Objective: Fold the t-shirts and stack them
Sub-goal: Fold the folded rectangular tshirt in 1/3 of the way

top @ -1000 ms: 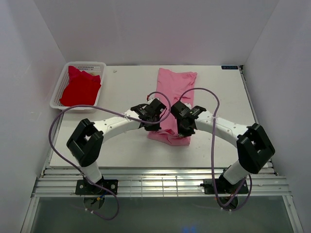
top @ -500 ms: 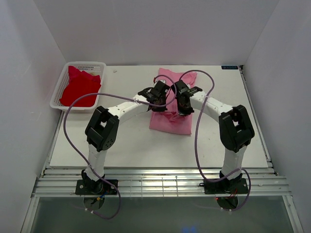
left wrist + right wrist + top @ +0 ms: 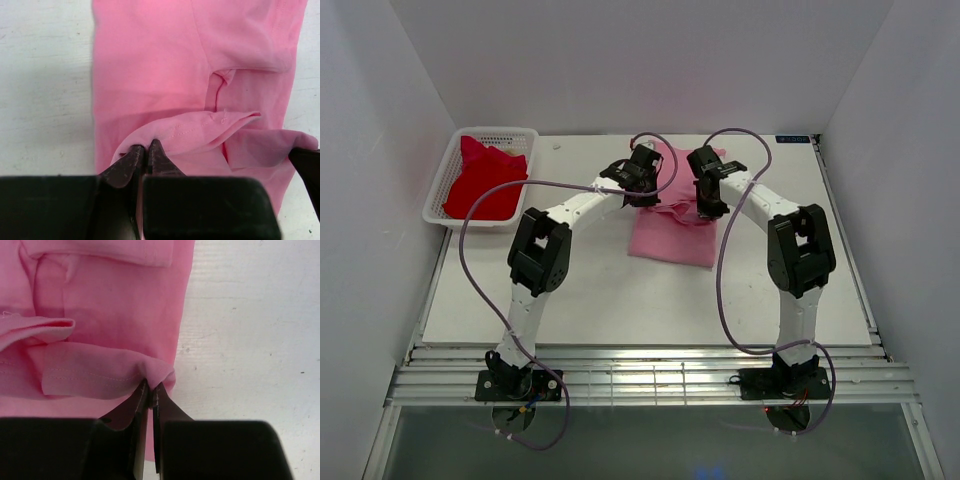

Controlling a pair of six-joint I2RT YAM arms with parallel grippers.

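Observation:
The light pink t-shirt lies on the white table, partly folded lengthwise. My left gripper is shut on the shirt's hem at its left edge, as the left wrist view shows. My right gripper is shut on the hem at the right edge, as the right wrist view shows. Both hold the near hem lifted over the shirt's far half. The bright red t-shirt lies bunched in the white mesh basket at the far left.
White walls close in the table on the left, back and right. Purple cables loop from both arms over the table. Bare table lies right of the pink shirt. A metal rail runs along the near edge.
Both grippers have carried the pink shirt's near hem away from the arm bases toward the far end, folding the shirt over itself. The arms have stretched out. The red shirt has not moved.

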